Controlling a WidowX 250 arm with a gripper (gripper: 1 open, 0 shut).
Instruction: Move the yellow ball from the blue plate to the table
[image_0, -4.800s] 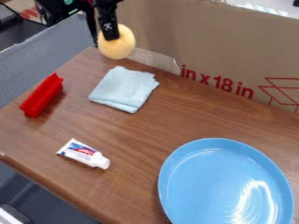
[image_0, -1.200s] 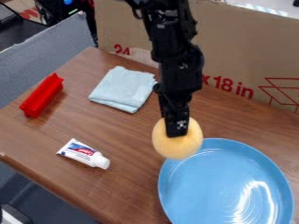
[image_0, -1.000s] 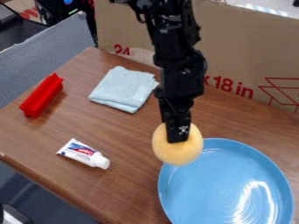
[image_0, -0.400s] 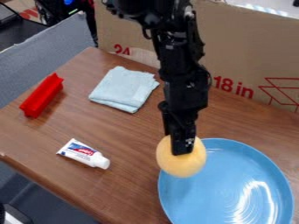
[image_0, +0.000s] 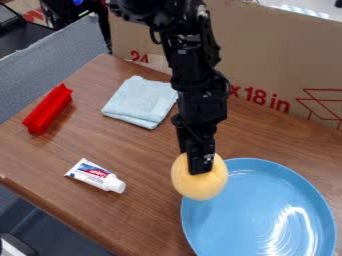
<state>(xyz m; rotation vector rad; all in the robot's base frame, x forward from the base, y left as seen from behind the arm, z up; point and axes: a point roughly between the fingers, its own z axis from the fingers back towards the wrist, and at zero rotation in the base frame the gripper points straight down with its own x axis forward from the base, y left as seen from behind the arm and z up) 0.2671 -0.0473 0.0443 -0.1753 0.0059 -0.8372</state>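
The yellow ball (image_0: 199, 179) is a pale yellow-orange ball held in the air at the back left rim of the blue plate (image_0: 267, 215). My gripper (image_0: 201, 166) comes down on it from above and is shut on the yellow ball, its dark fingers pressed into the top. The black arm rises from there toward the back. The glossy light-blue plate lies on the right part of the brown wood-grain table (image_0: 80, 140), with nothing on it.
A folded pale-blue cloth (image_0: 142, 101) lies at the back centre-left. A red object (image_0: 48, 107) sits near the left edge, and a white tube (image_0: 96, 176) lies in front. A cardboard box (image_0: 267, 60) stands along the back.
The gripper with the ball has shifted slightly left and lower over the last second, staying at the plate's left rim. Much earlier it held the ball at the far back left.
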